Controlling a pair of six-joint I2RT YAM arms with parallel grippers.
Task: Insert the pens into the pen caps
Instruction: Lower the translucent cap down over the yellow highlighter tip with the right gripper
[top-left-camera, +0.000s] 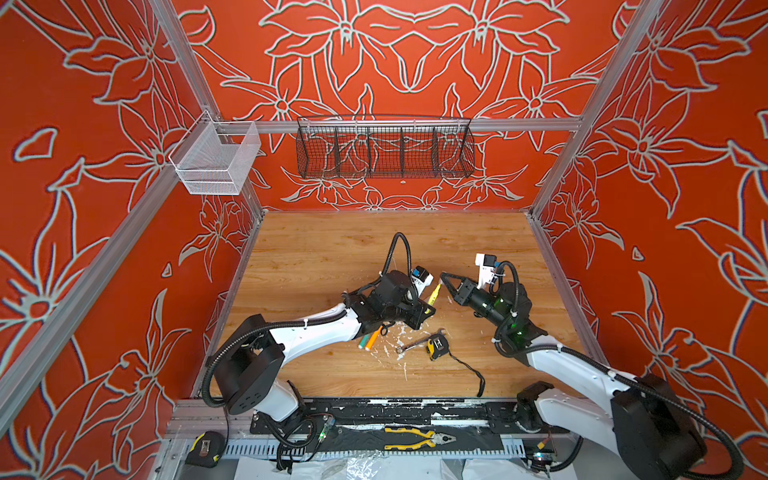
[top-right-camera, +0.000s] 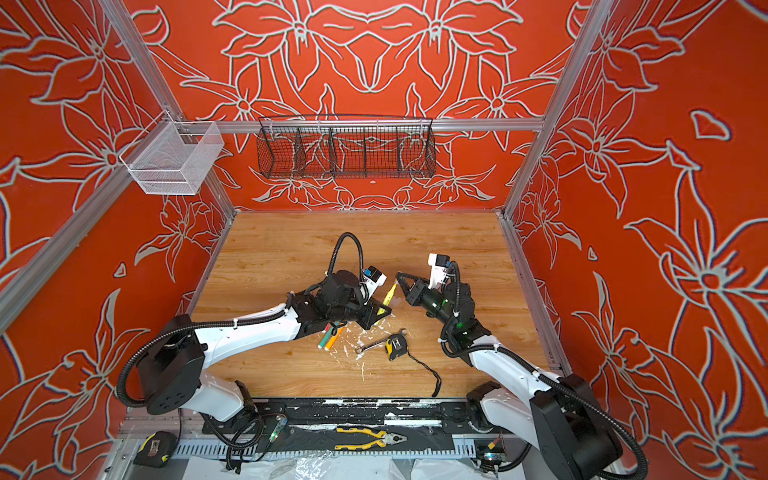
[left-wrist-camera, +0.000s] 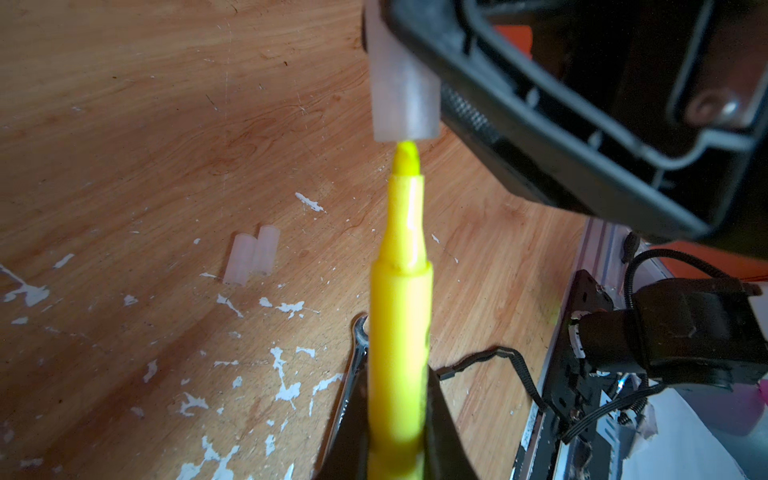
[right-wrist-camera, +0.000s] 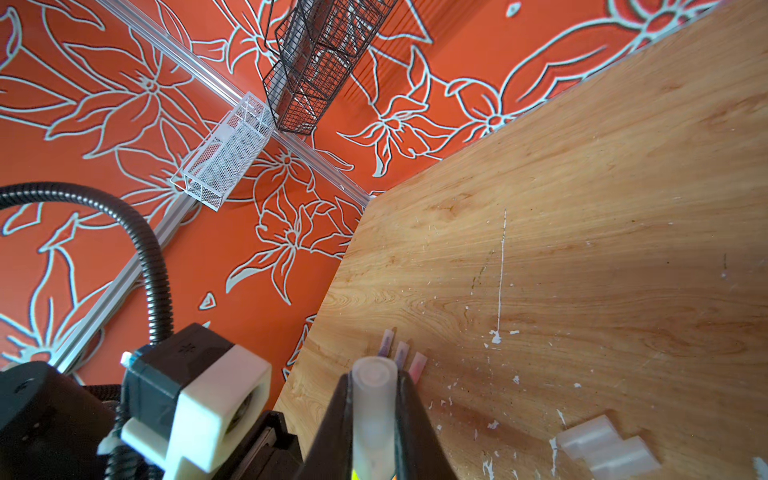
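left gripper (left-wrist-camera: 398, 440): clenched on the yellow pen (left-wrist-camera: 400, 324), gripping the barrel low down, with the felt tip pointing away from the wrist.

right gripper (right-wrist-camera: 374, 419): clamped on one clear cap (right-wrist-camera: 372, 395), which sits lengthwise between the two fingers.

contact: in the left wrist view the pen's tip sits right at the mouth of that cap (left-wrist-camera: 402, 99). you cannot tell from these views whether it has entered. pen and cap look roughly in line.

position: in both top views you will see the two grippers nose to nose over the middle of the wooden table (top-left-camera: 324, 249), with the yellow pen (top-left-camera: 434, 293) tilted between them, clear of the surface.

on the table:
- two loose caps (left-wrist-camera: 251, 259) lie side by side, touching.
- a green pen (top-left-camera: 364, 341) and an orange pen (top-left-camera: 374, 336) lie together, partly under the left arm.
- three capped pen ends (right-wrist-camera: 401, 353), tinted purple and pink, show just beyond the right fingers.
- a silver wrench (top-left-camera: 417, 342) lies just beside a yellow tape measure (top-left-camera: 437, 346), among white paint flecks.
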